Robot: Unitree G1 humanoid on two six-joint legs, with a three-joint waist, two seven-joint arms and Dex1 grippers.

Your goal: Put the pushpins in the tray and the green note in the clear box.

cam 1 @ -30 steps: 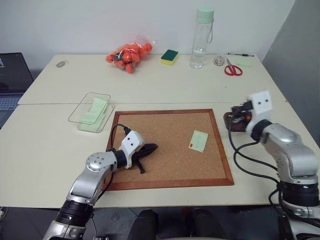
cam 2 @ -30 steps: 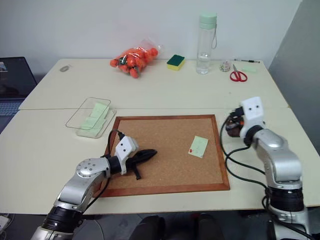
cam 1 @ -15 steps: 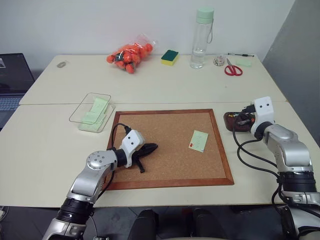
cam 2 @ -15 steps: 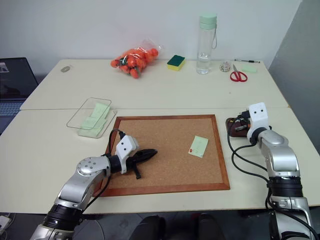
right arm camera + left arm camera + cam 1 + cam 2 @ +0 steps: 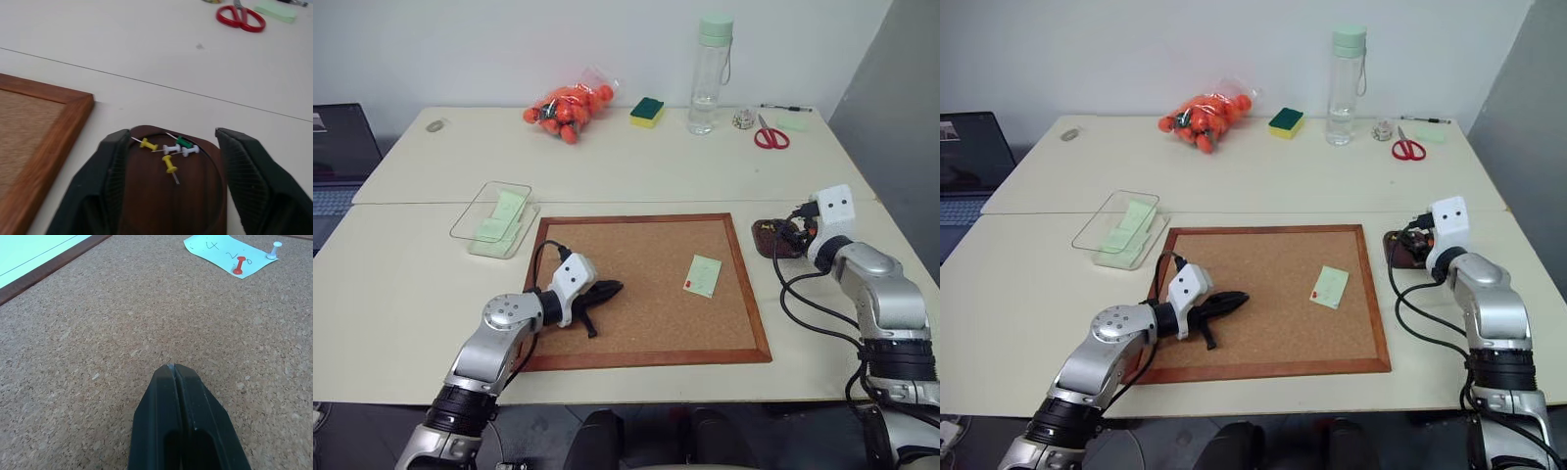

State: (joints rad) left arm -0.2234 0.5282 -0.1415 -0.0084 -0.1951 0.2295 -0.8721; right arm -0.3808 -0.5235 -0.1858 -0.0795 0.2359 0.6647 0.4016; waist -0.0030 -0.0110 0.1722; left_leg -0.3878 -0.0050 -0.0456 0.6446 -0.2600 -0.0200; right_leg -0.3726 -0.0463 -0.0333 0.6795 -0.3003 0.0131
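The green note lies on the right part of the cork board. A red pushpin and a white pushpin stick in the note's edge. The dark brown tray sits on the table just right of the board and holds several pushpins, yellow, white and green. My right gripper is open, with one finger on each side of the tray's near end and nothing held. My left gripper is shut and empty, low over the board's left part. The clear box, left of the board, holds pale green slips.
Along the table's far side are a bag of orange fruit, a green-and-yellow sponge, a tall clear bottle and red scissors. A laptop sits at the left edge. Cables hang from my right wrist.
My right hand has come down to the tray, and its fingers now stand apart. The left arm, the note and the box have not moved.
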